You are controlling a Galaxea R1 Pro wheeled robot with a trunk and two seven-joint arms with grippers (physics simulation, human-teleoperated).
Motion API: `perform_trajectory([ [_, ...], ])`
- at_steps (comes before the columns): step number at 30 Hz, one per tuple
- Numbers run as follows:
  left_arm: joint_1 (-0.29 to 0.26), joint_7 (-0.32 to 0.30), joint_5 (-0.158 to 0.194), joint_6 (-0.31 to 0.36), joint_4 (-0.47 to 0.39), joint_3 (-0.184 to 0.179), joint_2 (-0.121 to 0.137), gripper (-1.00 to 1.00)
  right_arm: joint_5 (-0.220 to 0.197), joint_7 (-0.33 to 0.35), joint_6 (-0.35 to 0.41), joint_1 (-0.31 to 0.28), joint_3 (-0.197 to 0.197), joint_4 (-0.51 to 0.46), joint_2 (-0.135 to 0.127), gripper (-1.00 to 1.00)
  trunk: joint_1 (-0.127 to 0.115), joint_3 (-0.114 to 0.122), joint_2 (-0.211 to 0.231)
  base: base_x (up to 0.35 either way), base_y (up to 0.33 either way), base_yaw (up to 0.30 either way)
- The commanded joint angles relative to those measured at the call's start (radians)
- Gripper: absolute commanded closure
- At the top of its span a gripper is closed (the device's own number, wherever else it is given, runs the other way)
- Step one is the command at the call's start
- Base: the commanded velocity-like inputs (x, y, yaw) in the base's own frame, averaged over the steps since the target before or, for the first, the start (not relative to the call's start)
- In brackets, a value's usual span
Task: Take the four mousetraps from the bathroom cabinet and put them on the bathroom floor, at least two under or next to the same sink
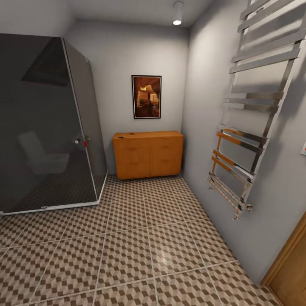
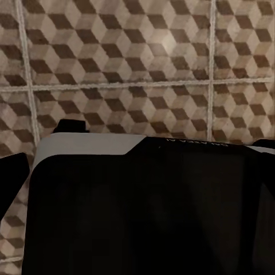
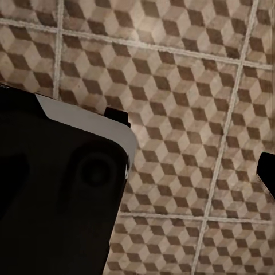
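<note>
Patterned tiles of the bathroom floor point(image 1: 140, 255) spread out closest underfoot, brown, beige and white cubes with pale grout lines, running all the way to the far wall. Against that far wall stands the cabinet point(image 1: 148, 154), a low orange-brown wooden chest with a flat top. On its top, toward the left end, I can make out a couple of small dark marks point(image 1: 124, 137); they are too small to tell whether they are the mousetraps. Above the cabinet hangs a framed picture point(image 1: 146, 96) in warm orange tones. To the left rises a dark glass shower enclosure point(image 1: 46, 127), its base rail resting on the tiles. On the right-hand wall a chrome towel rail point(image 1: 250, 127) slants upward, and a wooden door edge point(image 1: 291, 267) shows at the near right corner. A ceiling spot lamp point(image 1: 177, 13) glows overhead.

From the wrist cameras, both arms hang over the same tiled floor point(image 2: 137, 51), well apart from the cabinet. Under the left wrist sits a black body with a pale rim point(image 2: 143, 206), part of the robot itself, with tile beyond it. Under the right wrist a similar dark, pale-edged body point(image 3: 63, 195) covers part of the floor point(image 3: 189, 114). Small dark tips poke in at the edges of both wrist views, but I cannot tell whether either pair of jaws is spread or pressed together; nothing lies between them that I can see.
</note>
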Motion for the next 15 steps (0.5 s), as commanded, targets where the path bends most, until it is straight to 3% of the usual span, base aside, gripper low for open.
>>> perform_trajectory([
  [1,-0.001,-0.004,0.011,-0.004,0.002,-0.008,0.0,-1.0,0.008,-0.004,-0.005,-0.001,-0.005,0.003,0.0,-1.0,0.001,-0.001,-0.001,0.291,0.0,0.003],
  [15,-0.001,-0.004,0.011,-0.004,0.002,-0.009,-0.001,-1.0,0.009,-0.004,-0.004,-0.001,-0.005,0.003,-0.002,-1.0,0.001,-0.001,-0.001,0.316,0.0,0.001],
])
